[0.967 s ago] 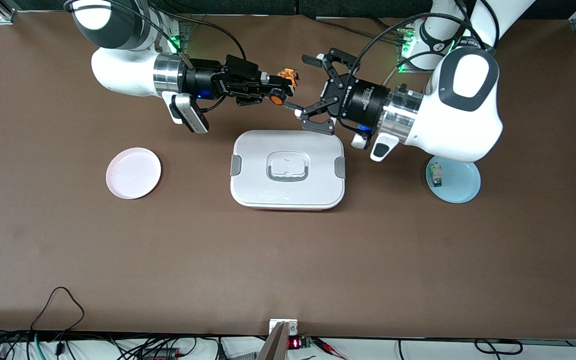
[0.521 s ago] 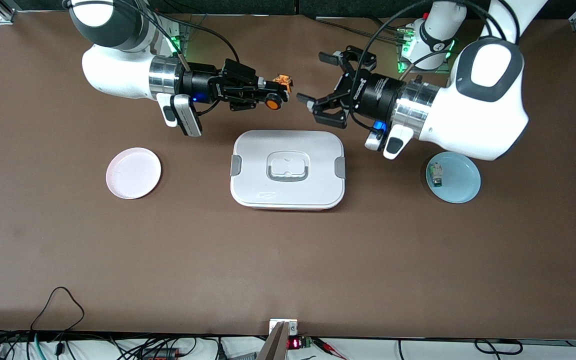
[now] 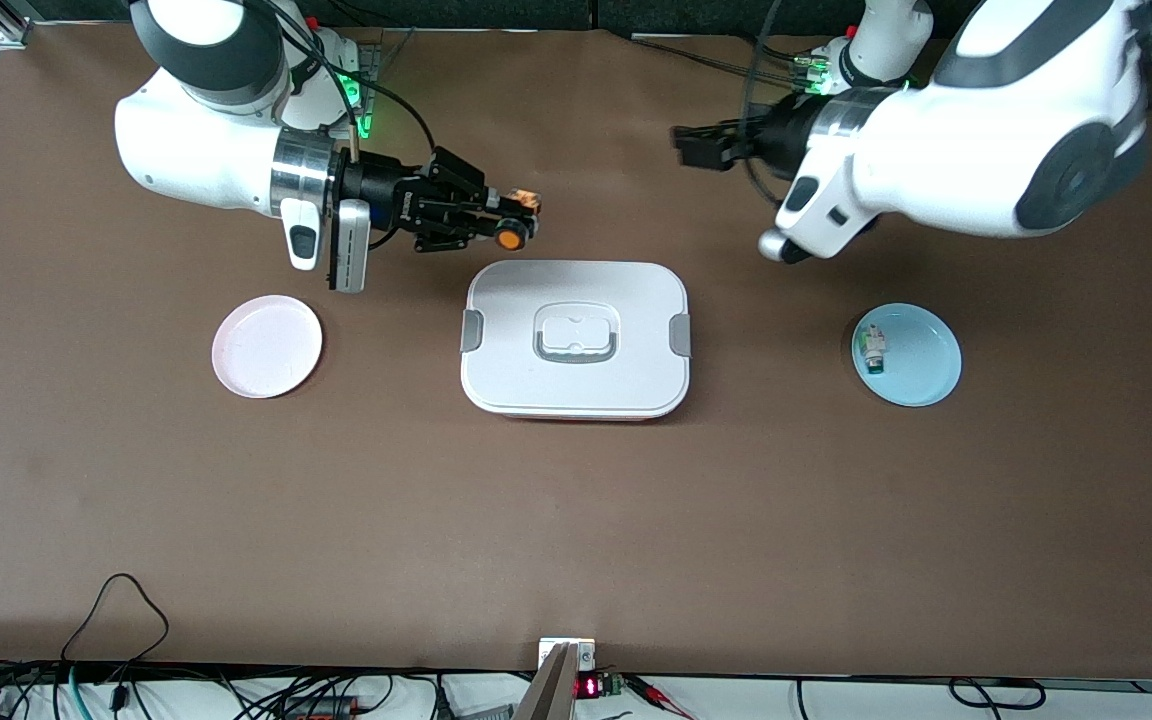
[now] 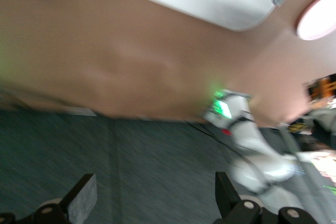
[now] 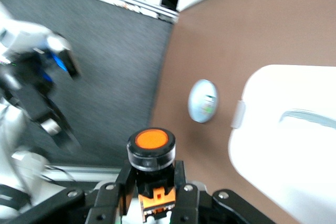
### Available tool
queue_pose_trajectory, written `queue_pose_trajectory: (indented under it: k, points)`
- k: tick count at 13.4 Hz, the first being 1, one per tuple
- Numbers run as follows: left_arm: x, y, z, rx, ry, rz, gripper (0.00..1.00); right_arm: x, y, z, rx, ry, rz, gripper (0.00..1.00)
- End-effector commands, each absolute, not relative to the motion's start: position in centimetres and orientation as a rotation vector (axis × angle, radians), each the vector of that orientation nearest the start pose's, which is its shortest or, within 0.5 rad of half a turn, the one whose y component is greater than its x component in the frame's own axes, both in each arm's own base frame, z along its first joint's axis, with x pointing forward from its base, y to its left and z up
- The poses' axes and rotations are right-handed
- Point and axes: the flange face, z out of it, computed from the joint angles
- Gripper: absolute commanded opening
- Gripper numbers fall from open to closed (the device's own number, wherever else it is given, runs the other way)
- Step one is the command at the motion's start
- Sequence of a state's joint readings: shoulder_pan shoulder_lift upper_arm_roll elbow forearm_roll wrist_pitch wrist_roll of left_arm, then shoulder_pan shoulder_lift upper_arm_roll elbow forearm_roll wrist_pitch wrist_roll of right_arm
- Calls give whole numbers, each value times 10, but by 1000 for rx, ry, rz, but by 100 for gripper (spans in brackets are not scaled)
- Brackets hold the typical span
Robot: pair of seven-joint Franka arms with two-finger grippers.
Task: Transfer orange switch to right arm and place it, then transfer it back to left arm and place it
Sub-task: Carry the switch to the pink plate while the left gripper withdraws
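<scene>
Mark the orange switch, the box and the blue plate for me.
orange switch [image 5: 151, 141]: right wrist view, on its round orange cap.
box [image 3: 636, 300]: front view, on the bare lid beside the handle.
blue plate [image 3: 926, 360]: front view, on its bare inside.

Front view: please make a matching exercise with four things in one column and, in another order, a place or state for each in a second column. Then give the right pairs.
Things:
1. orange switch
2. box
3. white-and-green component
4. left gripper

Places or states:
A. lies on the blue plate
B. open, holding nothing
C. rests on the table between the two plates, lid on
D. clamped in the right gripper, in the air

Pairs: 1-D, 2-C, 3-A, 4-B
</scene>
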State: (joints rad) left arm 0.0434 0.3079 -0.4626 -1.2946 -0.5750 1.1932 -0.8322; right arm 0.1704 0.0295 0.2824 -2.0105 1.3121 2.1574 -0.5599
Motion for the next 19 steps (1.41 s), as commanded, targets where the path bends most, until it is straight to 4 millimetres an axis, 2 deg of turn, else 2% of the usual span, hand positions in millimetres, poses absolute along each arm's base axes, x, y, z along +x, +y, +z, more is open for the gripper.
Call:
queue_pose_trajectory:
  k: [1, 2, 4, 7, 8, 9, 11, 12, 13, 16, 19]
  points:
    - [537, -201, 600, -3283, -205, 997, 99, 513, 271, 474, -2131, -416, -184, 26]
    - [542, -186, 596, -3269, -175, 945, 99, 516, 260, 472, -2188, -478, -182, 26]
    - [545, -173, 592, -3216, -121, 840, 99, 519, 246, 464, -2324, -633, -182, 26]
    - [541, -169, 611, -3146, -139, 578, 99, 530, 216, 451, -2427, -836, -189, 26]
    - [534, -181, 618, -3134, -121, 481, 99, 533, 203, 446, -2457, -910, -170, 26]
    - [536, -176, 618, -3116, -152, 433, 99, 535, 194, 442, -2503, -1001, -154, 26]
    - [544, -158, 618, -3122, -223, 391, 100, 537, 173, 434, -2594, -1157, -93, 26]
    - [548, -149, 617, -3135, -188, 367, 100, 537, 165, 431, -2619, -1209, -41, 26]
    - [546, -139, 615, -3145, -166, 341, 100, 536, 158, 428, -2642, -1275, 7, 26]
    - [543, -102, 609, -3174, -277, 282, 100, 536, 140, 417, -2654, -1455, 118, 26]
    - [538, -89, 610, -3180, -254, 250, 100, 537, 123, 414, -2670, -1690, 217, 26]
